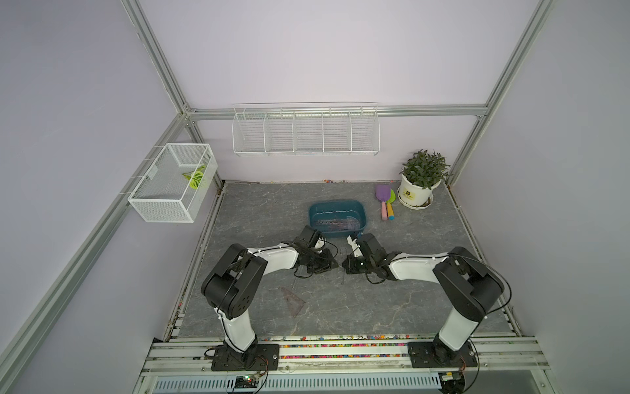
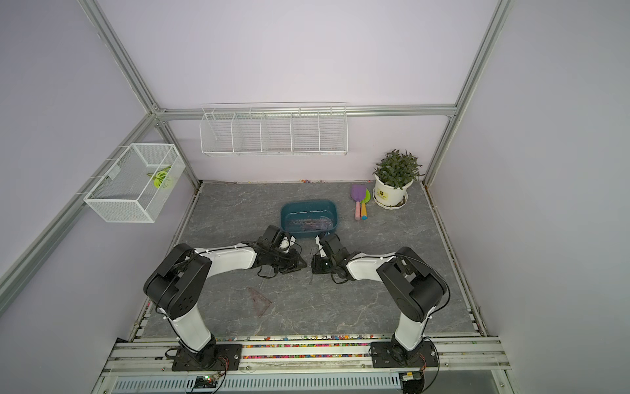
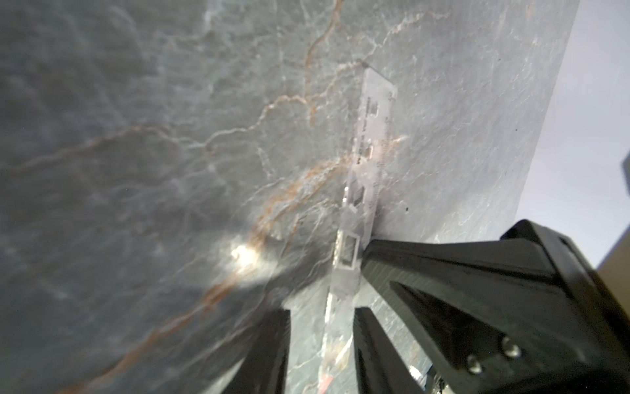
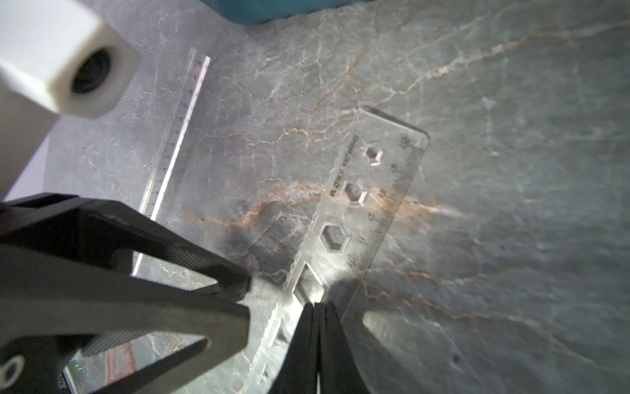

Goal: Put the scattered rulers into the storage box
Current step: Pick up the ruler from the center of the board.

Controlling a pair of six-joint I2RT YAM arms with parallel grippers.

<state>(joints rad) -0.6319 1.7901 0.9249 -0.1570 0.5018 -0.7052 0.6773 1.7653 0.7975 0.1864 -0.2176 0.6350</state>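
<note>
The left arm [image 1: 272, 262] and right arm [image 1: 414, 266] fold inward, wrists nearly meeting before the storage box [image 1: 335, 205]. The right gripper [image 4: 318, 305] is shut over a clear ruler [image 4: 375, 204]; the left gripper [image 3: 322, 312] straddles it, fingers apart. 1 triangle [image 1: 293, 299] lies well apart on the table [image 1: 409, 307]. Both top views hide the fingertips; the box's rulers [image 1: 335, 223] blur together.

Grey marble-veined counter [image 1: 341, 324]: dark teal plastic tub [image 1: 335, 203] mid-rear; purple and green toy shovels [image 1: 385, 199] beside white-potted plant [image 1: 414, 195]; brown see-through triangle [image 1: 293, 301] front; clear straight ruler [image 4: 177, 136] flat.
</note>
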